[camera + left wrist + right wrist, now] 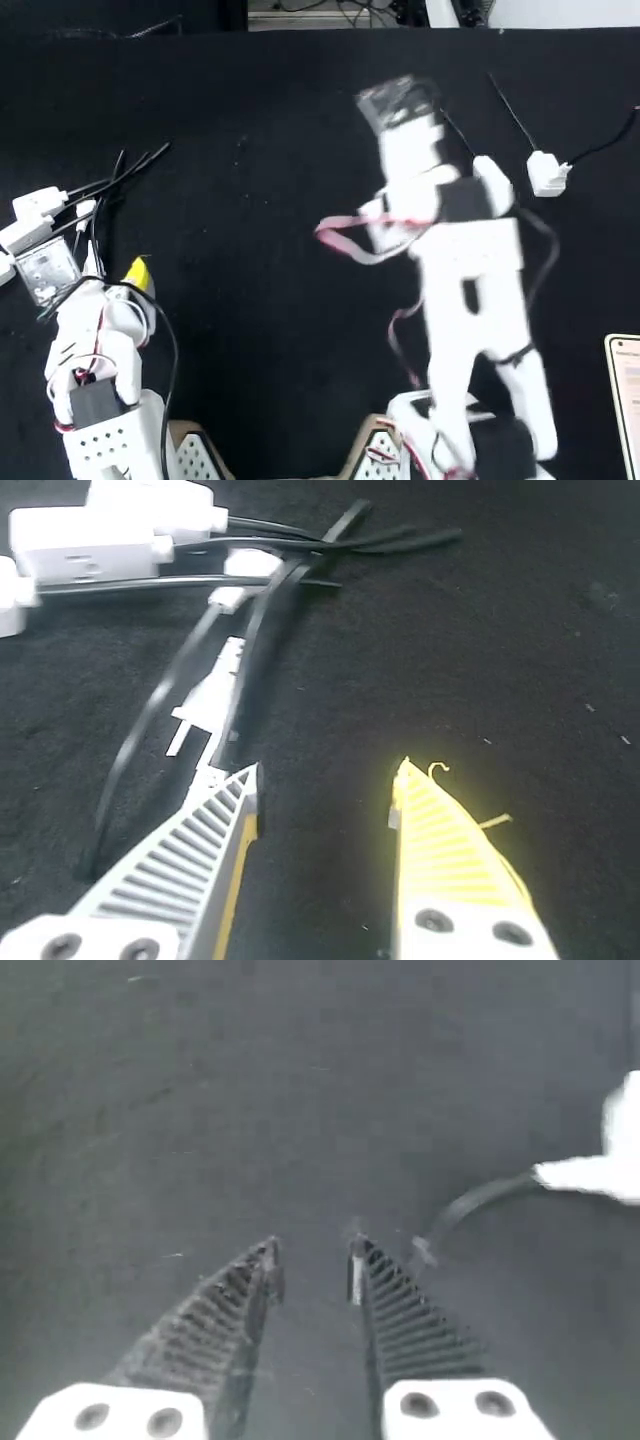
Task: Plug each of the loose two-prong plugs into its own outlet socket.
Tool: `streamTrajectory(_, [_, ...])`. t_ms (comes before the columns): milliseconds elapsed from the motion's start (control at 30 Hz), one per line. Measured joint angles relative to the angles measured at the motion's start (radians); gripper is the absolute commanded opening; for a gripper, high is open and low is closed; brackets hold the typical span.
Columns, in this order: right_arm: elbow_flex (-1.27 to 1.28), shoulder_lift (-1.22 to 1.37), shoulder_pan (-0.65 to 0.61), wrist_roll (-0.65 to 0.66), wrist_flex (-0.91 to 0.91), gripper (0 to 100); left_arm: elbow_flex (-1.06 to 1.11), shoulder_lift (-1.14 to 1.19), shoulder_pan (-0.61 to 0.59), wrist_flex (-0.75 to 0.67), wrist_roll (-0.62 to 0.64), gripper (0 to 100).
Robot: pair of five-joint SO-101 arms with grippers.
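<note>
— Plugs first: how many do you count in the high view?
— One for sure. A white two-prong plug (547, 172) sits in a socket block at the far right of the table (260, 180), well apart from my right arm (470, 260). At the left edge are what look like three white socket blocks (40, 203), just beyond my left gripper (118, 272).
— And the left wrist view?
— My left gripper (325, 780) is spread wide and holds nothing. A loose plug (205, 705) lies just past the white finger (215, 820), among black cables (300, 570). The three socket blocks (90, 545) are farther on.
— Right wrist view?
— My right gripper (312, 1250) is slightly parted and empty. The two-prong plug (600, 1170) is off to one side, not touching it.
— Which step, then?
— Pickup, I judge: only one of the two plugs is in a socket. Next I must close on a plug's body, leaving the prongs free.
</note>
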Motion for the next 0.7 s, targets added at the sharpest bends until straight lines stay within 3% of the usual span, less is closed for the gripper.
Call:
streamTrajectory(200, [0.391,-0.15,-0.249,-0.012,-0.356,10.3,0.0,0.0,0.046,0.0,0.0,22])
streamTrajectory(300, [0.546,-0.198,-0.33,-0.114,-0.525,10.3,0.0,0.0,0.046,0.0,0.0,22])
streamTrajectory(433, [0.689,-0.218,-0.339,-0.222,-0.695,10.6,0.0,0.0,0.048,0.0,-0.014,22])
streamTrajectory(700, [0.746,-0.219,-0.344,-0.236,-0.772,10.6,0.002,0.0,0.106,0.0,-0.031,22])
